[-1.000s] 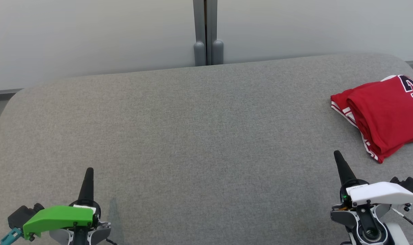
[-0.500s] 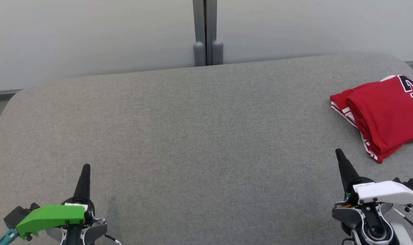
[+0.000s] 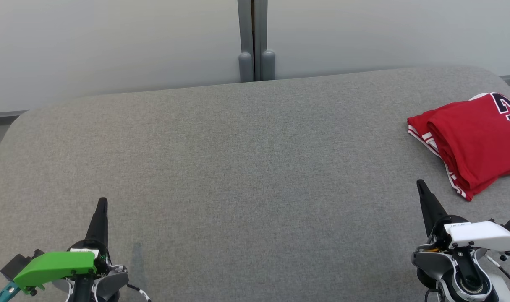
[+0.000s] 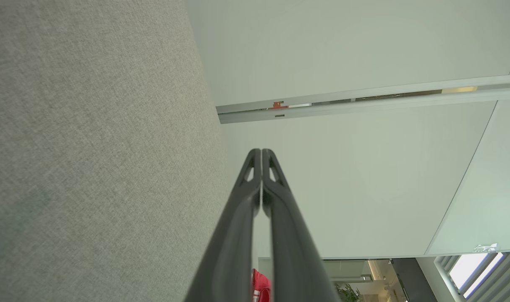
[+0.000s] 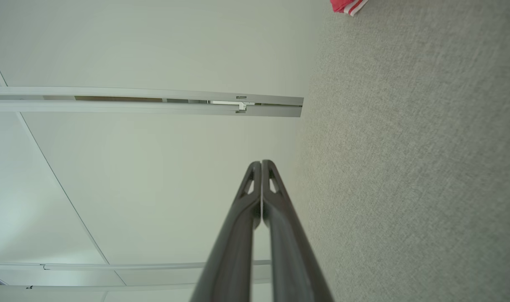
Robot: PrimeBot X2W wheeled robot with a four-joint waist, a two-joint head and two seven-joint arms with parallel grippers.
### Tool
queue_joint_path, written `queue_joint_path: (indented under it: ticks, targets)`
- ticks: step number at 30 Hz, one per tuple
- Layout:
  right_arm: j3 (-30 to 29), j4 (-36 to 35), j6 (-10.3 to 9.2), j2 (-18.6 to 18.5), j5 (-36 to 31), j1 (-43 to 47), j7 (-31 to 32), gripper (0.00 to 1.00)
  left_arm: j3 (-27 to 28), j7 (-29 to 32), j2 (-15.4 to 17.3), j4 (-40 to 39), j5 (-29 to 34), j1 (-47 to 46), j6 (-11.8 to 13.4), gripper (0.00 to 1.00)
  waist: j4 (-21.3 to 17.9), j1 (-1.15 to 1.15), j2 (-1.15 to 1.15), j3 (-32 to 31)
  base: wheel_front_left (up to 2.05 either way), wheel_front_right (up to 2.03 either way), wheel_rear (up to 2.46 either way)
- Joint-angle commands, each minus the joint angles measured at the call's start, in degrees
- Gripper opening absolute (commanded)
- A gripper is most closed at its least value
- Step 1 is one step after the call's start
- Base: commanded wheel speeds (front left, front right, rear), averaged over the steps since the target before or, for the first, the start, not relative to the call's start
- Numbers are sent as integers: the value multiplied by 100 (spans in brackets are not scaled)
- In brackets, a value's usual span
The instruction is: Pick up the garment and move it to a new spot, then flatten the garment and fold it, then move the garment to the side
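Judging by how things lie, the folding is done, and the step in hand is taken to be the parking of both arms at the near edge of the table (image 3: 246,167). To do it well, the right gripper (image 3: 425,195) is best drawn straight back toward the near right corner, away from the garment (image 3: 473,138), so that the loose near corner of the fold is not caught or dragged open. Nothing else need be touched.

By the near left corner the left gripper (image 3: 100,209) is held low over the cloth under its green cover (image 3: 55,266). Its two dark fingers are pressed together into a single spike aimed at the far edge, with nothing between them. The right gripper, under a white cover (image 3: 479,235), is posed alike by the near right corner. Its jaws are likewise closed and empty, and its tip is tilted slightly inward.

Beyond it, and apart from it, the red garment is laid as a compact folded bundle at the right edge, with white striped trim showing along its near side. Past the far edge a pale wall (image 3: 112,42) and a grey post (image 3: 255,42) are seen.
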Motion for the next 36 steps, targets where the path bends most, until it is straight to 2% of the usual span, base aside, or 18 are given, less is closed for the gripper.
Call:
queue_joint_path:
  ticks: [1,13,36]
  targets:
    - [-25,-42,-3,-22,117,-47,48,0,40,32,29,-41,-132,-106,-49,0,-1,0,0,-1,0,0,0]
    - [-89,-71,-1,-24,599,-46,173,0,131,164,31,-59,-563,-117,-109,0,-6,0,0,-7,0,0,0]
    - [-85,-68,-1,-23,584,-44,169,0,125,162,30,-55,-548,-115,-108,0,-6,0,0,-7,0,0,0]
